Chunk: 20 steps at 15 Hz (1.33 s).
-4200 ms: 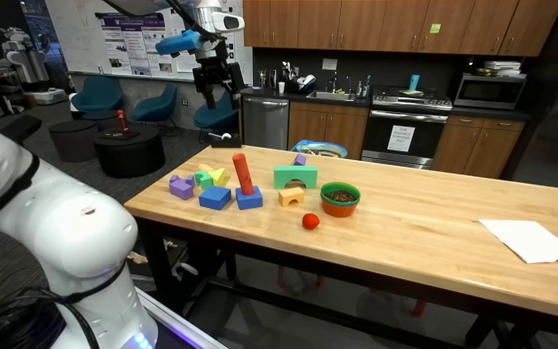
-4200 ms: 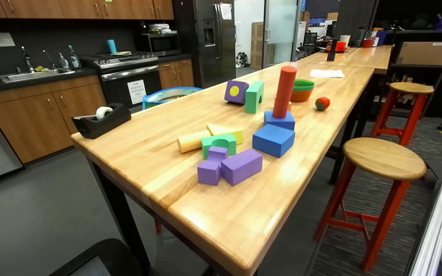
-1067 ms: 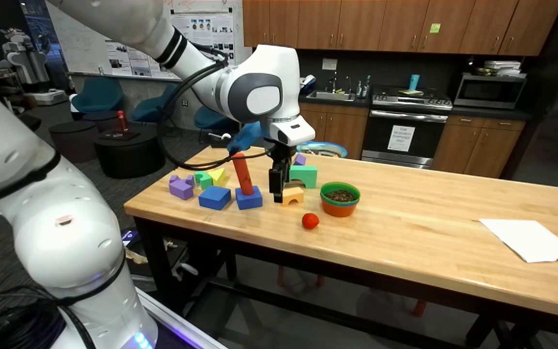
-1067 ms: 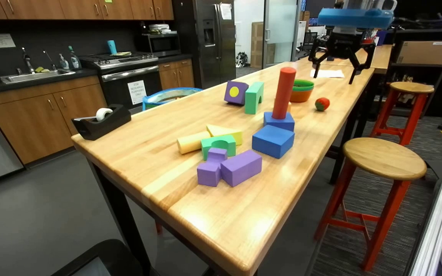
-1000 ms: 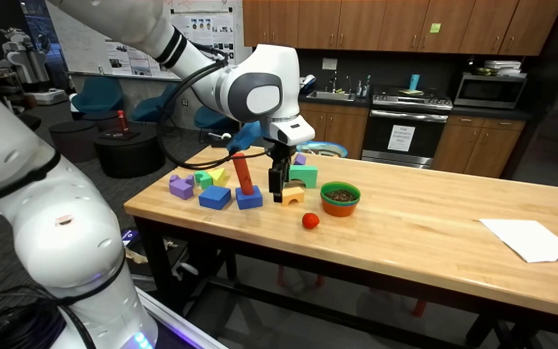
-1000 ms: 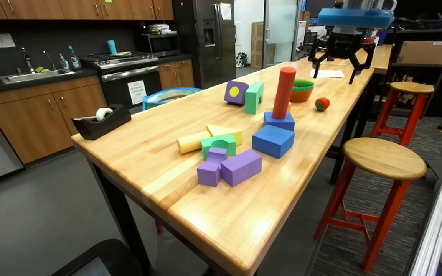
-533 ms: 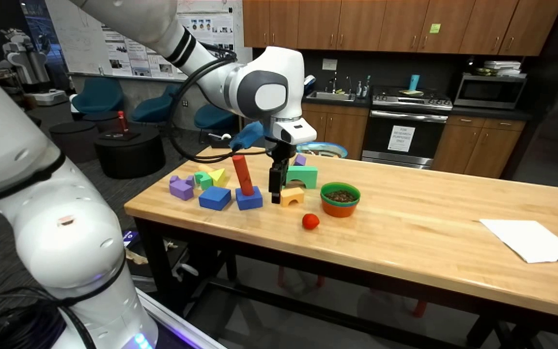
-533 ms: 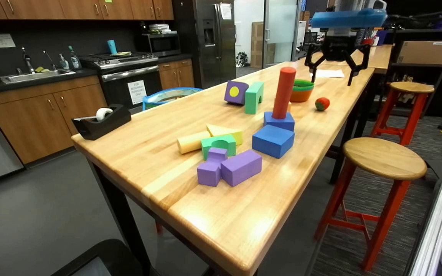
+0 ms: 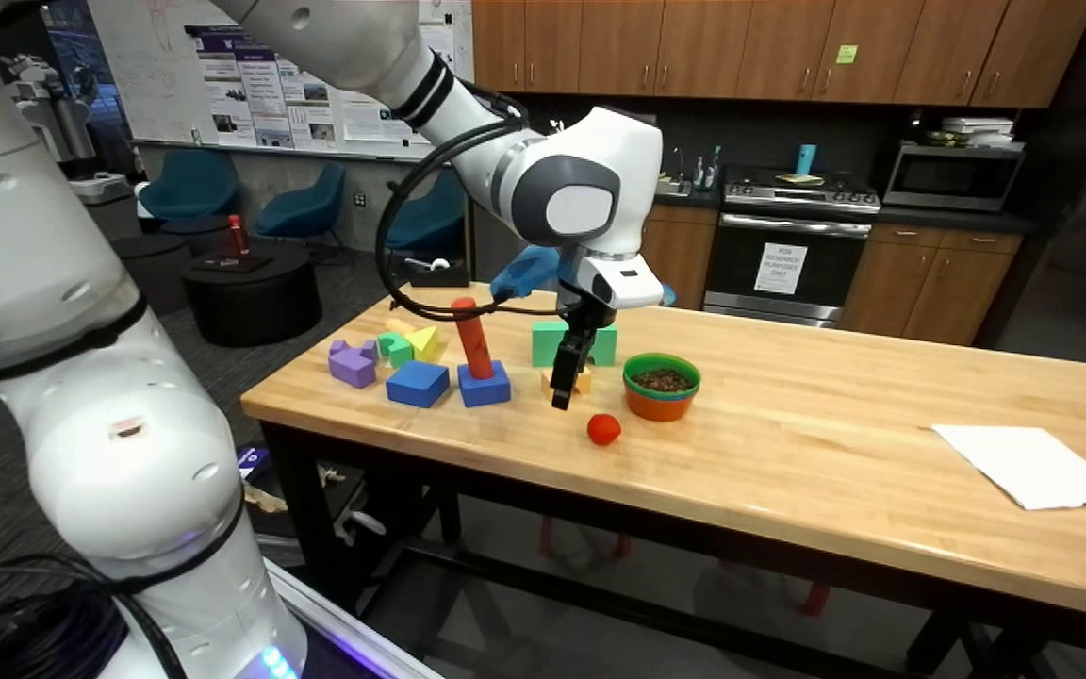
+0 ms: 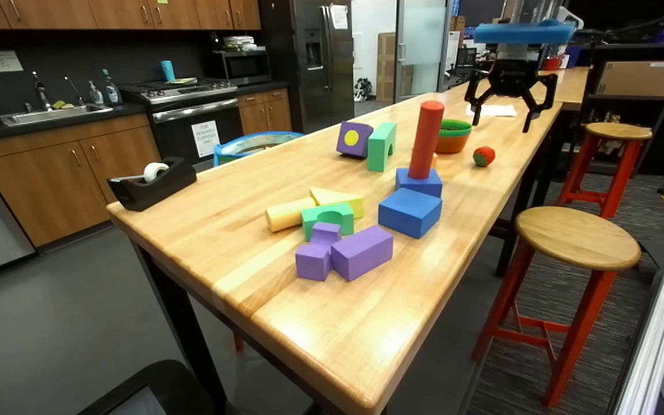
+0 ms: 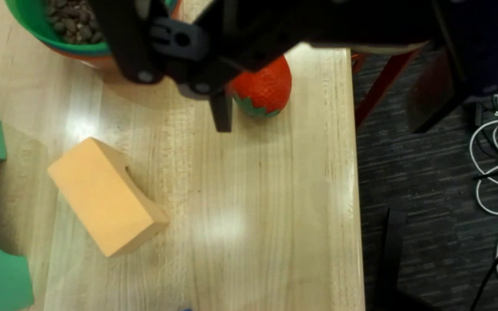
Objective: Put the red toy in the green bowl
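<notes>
Above the table (image 9: 835, 424), the gripper (image 10: 500, 125) hangs spread wide, holding nothing, left of the green bowl (image 9: 664, 361) in an exterior view, and an off-centre descent could roll the red toy (image 9: 603, 430), resting at that bowl's near left, over the table's near edge.

In an exterior view, brown cabinets (image 9: 722, 47) hang over a stove (image 9: 793, 255) and a microwave (image 9: 953, 177) beyond the far long edge of the worktop (image 9: 835, 396); teal chairs (image 9: 189, 184) stand past its left end, before a whiteboard (image 9: 152, 75). In an exterior view, red-legged stools (image 10: 577, 236) line its right-hand edge on dark carpet (image 10: 608, 323), and light glares near the closest corner. Past the far end stands what looks like an office chair (image 10: 466, 60).
</notes>
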### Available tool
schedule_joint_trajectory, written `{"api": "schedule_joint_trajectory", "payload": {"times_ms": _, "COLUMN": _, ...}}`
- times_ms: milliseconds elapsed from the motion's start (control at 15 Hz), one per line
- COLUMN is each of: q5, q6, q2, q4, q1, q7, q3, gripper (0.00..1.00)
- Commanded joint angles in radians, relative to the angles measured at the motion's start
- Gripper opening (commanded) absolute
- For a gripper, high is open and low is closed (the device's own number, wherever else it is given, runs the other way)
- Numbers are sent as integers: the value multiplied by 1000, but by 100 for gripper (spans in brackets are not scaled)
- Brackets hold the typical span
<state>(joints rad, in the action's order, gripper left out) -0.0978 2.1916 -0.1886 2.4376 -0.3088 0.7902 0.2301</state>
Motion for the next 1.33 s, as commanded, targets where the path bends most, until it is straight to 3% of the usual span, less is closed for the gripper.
{"api": "schedule_joint_trajectory", "payload": {"times_ms": 0, "q5": -86, "q6": 9, "q2": 85, "q4": -41, "q1": -4, "q7": -24, "q3": 31, "gripper": 100}}
{"api": "schedule_joint_trajectory", "payload": {"times_ms": 533, "q5": -183, "q6": 74, "q2": 167, "q4": -71, "q1": -3, "q7": -12, "q3": 58, "gripper": 100}}
{"api": "schedule_joint_trajectory", "payload": {"times_ms": 1267, "q5": -178, "q6": 161, "q2": 205, "q4": -70, "q1": 4, "q7": 19, "q3": 58, "gripper": 100}}
